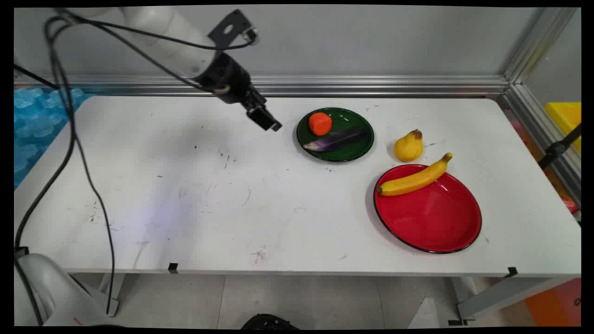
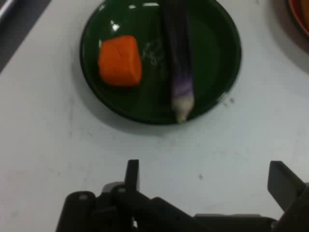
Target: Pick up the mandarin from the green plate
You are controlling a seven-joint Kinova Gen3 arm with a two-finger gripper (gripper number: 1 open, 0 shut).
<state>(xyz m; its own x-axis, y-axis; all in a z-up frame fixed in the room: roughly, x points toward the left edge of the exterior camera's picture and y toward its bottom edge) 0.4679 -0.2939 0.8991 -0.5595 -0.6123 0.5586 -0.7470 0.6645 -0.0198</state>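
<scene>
Counted on the surface [image 1: 185,208]:
- Plates: 2. One green plate [image 1: 357,150] [image 2: 212,63], one red plate [image 1: 436,218].
- Orange chunks: 1, orange chunk [image 1: 320,123] [image 2: 119,61].
- Eggplants: 1, purple eggplant [image 1: 336,139] [image 2: 177,63].
- Bananas: 1, yellow banana [image 1: 414,179].
- Pears: 1, yellow pear [image 1: 408,146].

Total: 2 plates, 4 food items.

In the hand view the aubergine [image 2: 177,58] and green plate [image 2: 212,92] run off the top edge, and the red plate [image 2: 300,14] shows only a sliver at right.
</scene>
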